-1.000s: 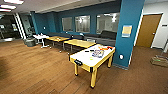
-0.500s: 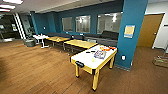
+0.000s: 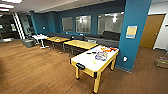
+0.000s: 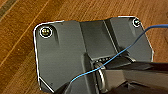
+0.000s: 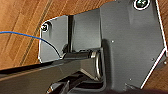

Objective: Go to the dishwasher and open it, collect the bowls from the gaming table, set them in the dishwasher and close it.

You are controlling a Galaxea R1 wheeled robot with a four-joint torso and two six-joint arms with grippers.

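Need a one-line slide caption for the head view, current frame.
Head view of a lounge: white-topped gaming table with yellow edge on the wooden floor, beside a blue pillar, yellow-topped tables behind.

Smooth white top with yellow painted-looking legs on the gaming desk (image 3: 87,61); warm, faintly glossy wood-plank floor (image 3: 32,67); matt blue pillar (image 3: 133,15).

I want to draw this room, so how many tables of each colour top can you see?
White-topped gaming table with yellow edge and legs: 1
Yellow-topped tables: 2
Small white table far back: 1
Total: 4 tables
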